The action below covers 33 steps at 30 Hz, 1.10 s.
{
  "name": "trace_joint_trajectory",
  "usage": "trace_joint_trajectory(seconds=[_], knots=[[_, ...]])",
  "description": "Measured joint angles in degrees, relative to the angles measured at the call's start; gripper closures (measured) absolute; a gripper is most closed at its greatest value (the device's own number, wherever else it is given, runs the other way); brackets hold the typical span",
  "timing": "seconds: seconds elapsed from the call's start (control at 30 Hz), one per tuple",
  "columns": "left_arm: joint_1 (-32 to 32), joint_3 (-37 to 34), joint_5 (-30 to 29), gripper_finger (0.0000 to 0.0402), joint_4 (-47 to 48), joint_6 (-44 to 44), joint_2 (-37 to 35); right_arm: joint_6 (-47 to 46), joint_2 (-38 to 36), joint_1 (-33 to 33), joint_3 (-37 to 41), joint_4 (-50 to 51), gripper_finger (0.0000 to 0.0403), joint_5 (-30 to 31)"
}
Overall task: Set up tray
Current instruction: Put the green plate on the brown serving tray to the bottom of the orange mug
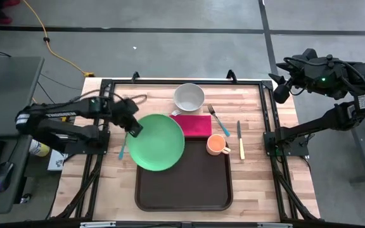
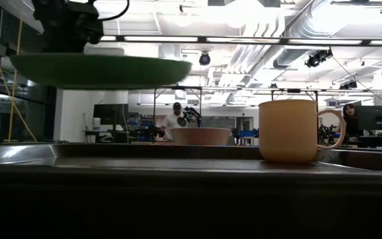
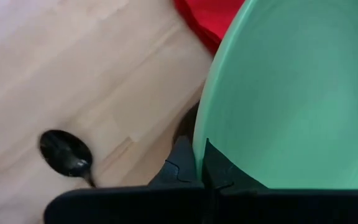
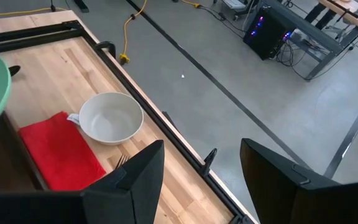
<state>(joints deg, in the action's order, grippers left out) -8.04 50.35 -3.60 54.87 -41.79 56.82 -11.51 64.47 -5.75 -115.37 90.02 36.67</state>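
Tray [image 1: 184, 183] on wooden table [image 1: 258, 183]; lab room behind

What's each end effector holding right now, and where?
Left end effector pinches the green plate by its rim. Right end effector is open, empty.

You are looking at the tray [image 1: 184, 187], a large dark brown rectangular plastic piece with rounded corners and a raised rim, lying flat on the wooden table near its front edge, long sides running left to right. Its far left corner is sitting under the green plate [image 1: 156, 142], and an orange mug [image 1: 217, 145] is standing at its far right corner.
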Motion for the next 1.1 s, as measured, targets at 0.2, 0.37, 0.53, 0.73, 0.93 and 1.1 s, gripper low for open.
trace_joint_trajectory(seconds=[0.2,0.37,0.53,0.73,0.93,1.1], knots=[[9.69,0.0,-5.71,0.0388,-0.73,-12.64,8.06,0.07,0.02,0.02,0.0,0.0,0.0212,-0.45],[15.36,0.0,-6.59,0.0388,-4.7,-21.43,15.6,1.32,0.0,0.0,0.0,0.0,0.0212,-0.81],[18.46,0.0,-5.88,0.0388,-12.37,-26.63,22.05,2.24,0.02,0.02,0.0,-0.02,0.0212,-1.26],[21.02,0.0,-3.11,0.0388,-22.02,-29.62,27.34,3.02,0.02,0.02,0.0,0.0,0.0212,-2.5],[23.23,0.0,-1.7,0.0388,-29.94,-32.16,31.82,3.87,0.0,0.01,0.0,0.0,0.0212,-2.89],[23.13,1.32,-1.25,0.0388,-35.47,-32.14,34.99,4.09,0.02,0.02,0.0,0.0,0.0212,-3.14]])
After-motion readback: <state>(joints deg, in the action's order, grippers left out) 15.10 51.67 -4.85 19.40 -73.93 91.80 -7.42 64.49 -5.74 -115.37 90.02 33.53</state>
